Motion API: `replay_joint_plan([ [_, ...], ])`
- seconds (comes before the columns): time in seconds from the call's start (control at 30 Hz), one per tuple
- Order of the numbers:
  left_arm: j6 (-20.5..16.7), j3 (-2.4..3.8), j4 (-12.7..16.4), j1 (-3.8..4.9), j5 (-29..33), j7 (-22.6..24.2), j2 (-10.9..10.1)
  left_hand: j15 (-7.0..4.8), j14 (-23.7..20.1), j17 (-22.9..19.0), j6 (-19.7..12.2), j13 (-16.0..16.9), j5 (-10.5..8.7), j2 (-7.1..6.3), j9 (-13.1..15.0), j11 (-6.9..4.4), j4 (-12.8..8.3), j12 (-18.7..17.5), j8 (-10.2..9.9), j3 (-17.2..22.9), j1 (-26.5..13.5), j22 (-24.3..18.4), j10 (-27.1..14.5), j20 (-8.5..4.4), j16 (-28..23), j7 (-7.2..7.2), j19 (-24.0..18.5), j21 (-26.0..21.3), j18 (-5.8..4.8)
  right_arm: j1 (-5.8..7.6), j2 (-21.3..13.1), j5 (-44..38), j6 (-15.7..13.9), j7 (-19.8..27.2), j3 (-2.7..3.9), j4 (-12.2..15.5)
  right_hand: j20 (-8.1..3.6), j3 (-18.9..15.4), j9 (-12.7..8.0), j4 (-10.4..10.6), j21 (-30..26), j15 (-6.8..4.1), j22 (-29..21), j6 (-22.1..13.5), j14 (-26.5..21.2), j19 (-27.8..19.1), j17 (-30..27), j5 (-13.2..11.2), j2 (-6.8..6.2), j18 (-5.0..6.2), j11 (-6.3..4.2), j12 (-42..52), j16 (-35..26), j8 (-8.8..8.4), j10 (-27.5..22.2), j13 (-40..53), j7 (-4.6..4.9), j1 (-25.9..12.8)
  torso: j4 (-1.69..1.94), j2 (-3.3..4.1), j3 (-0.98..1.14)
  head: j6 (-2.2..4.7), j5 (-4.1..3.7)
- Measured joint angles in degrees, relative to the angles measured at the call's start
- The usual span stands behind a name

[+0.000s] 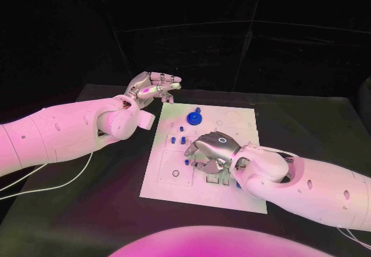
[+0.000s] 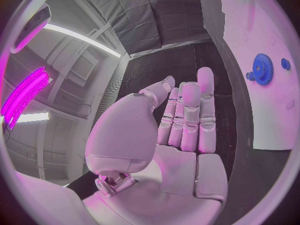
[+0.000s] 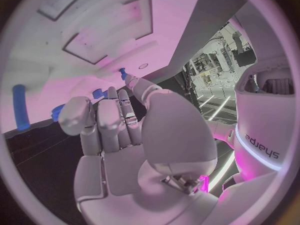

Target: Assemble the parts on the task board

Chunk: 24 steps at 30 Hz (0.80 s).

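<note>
The flat white rectangular task board (image 1: 232, 187) lies in the middle of the black table (image 1: 93, 219). A round blue toothed gear (image 1: 194, 118) stands on the board's far portion, with a small blue knob (image 1: 198, 110) just beyond it. Several small blue pegs (image 1: 182, 128) sit nearer the board's centre, between the gear and the right hand.

The silver left hand (image 1: 151, 85) hangs above the table just beyond the board's far left corner, apart from the board. In the left wrist view its fingers (image 2: 187, 115) lie straight and side by side with nothing in the palm, and the gear (image 2: 262, 69) shows on the board to one side.

The silver right hand (image 1: 211, 152) is over the board's middle, back upward, fingers curled down toward the surface. In the right wrist view the fingers (image 3: 100, 125) bend toward the board beside a blue cylindrical pin (image 3: 20, 114) and smaller blue pieces (image 3: 97, 93); whether they pinch any part cannot be told
</note>
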Motion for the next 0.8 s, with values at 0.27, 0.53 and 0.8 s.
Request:
replay_joint_plan([
  [0.27, 0.2, -0.01, 0.0, 0.0, 0.0, -0.1, -0.2, 0.2, -0.2, -0.2, 0.0, 0.0, 0.0, 0.0, 0.0, 0.0, 0.0, 0.0, 0.0, 0.0, 0.0, 0.0, 0.0, 0.0, -0.3, 0.0, 0.0, 0.0, 0.0, 2.18, -7.5, 3.7, -0.6, -1.1, 2.59, 3.9, 0.0, -2.1, 0.0, 0.2, -0.4, 0.0, -0.6, -0.4, 0.0, 0.0, -0.5, 0.0, -0.32, 0.0, -0.13, 0.2, -0.3, 0.0, -0.1, 0.0, -0.39, -0.3, -0.13, -0.07, -0.04, 0.78, -1.26],
  [0.53, 0.3, -0.03, -0.1, 0.0, 0.0, -0.2, -0.1, 0.21, -0.2, -0.2, 0.0, 0.0, 0.0, 0.0, 0.0, 0.0, 0.0, 0.0, 0.0, 0.0, 0.0, 0.0, 0.0, 0.0, -0.4, 0.0, 0.0, 0.0, 0.0, 5.2, -12.1, 5.0, 3.2, -4.5, 3.64, 4.4, -0.09, -8.2, 0.0, 0.7, -3.6, 0.09, -5.5, -1.9, -0.7, -1.9, -3.3, -0.5, -0.91, 0.94, -0.09, 0.7, -2.6, 0.0, -3.4, 0.0, -1.88, -0.9, -0.21, -0.07, -0.04, 1.43, -2.14],
  [0.8, 0.4, -0.05, -0.1, 0.0, 0.0, -0.2, 0.0, 0.21, -0.2, -0.2, 0.0, 0.0, 0.0, 0.0, 0.0, 0.0, 0.0, 0.0, 0.0, 0.0, 0.0, 0.0, 0.0, 0.0, -0.4, 0.0, 0.0, 0.0, 0.0, 5.66, -12.9, 4.9, 8.7, -6.8, 3.68, 4.0, 0.09, -13.3, 0.0, 1.6, -4.7, 0.1, -7.1, -2.2, -0.7, -2.2, -4.5, -0.5, 0.95, 0.93, -0.1, 3.0, -3.2, 0.0, -4.4, 0.0, -2.23, 1.0, -0.07, 0.0, -0.03, 1.52, -2.22],
])
